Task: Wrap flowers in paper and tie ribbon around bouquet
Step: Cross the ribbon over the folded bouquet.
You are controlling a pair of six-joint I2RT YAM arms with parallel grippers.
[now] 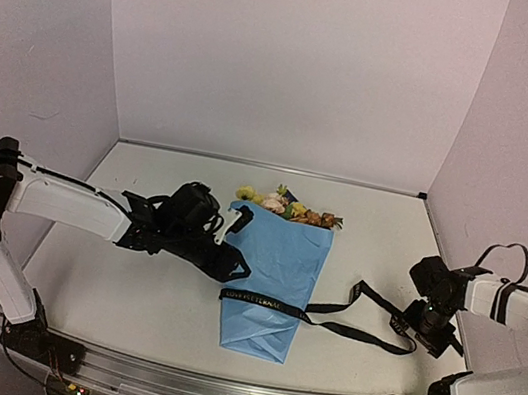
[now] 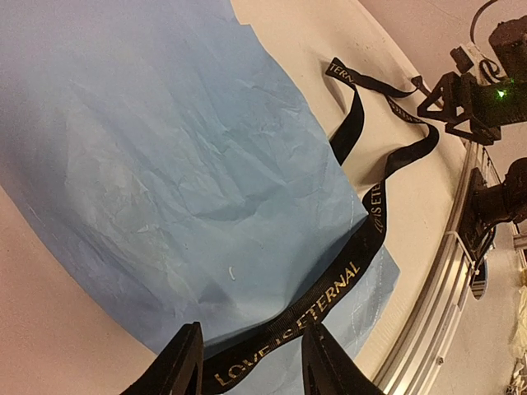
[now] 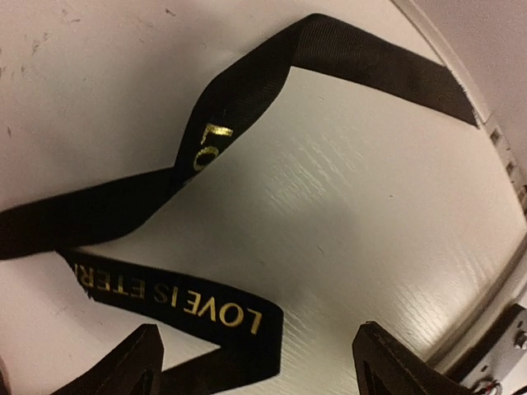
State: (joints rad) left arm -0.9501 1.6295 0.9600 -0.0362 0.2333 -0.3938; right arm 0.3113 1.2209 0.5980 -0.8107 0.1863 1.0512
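White table [image 1: 127, 286], paper cone [image 1: 279, 261] holding flowers [image 1: 283, 204], ribbon [image 1: 262, 301] across it

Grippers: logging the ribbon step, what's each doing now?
Left gripper: open, ribbon lying loose below its jaws.
Right gripper: open, holding nothing.

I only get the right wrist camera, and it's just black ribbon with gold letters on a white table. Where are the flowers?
Observer: The yellow, pink and orange flowers stick out of the far, wide end of a light-blue paper cone.
Operator: Is my ribbon tied on?
Observer: No knot shows. The black ribbon lies across the cone near its narrow end.
Operator: What's the other arm doing?
Observer: The left gripper hovers over the cone's left edge, clear of that ribbon.
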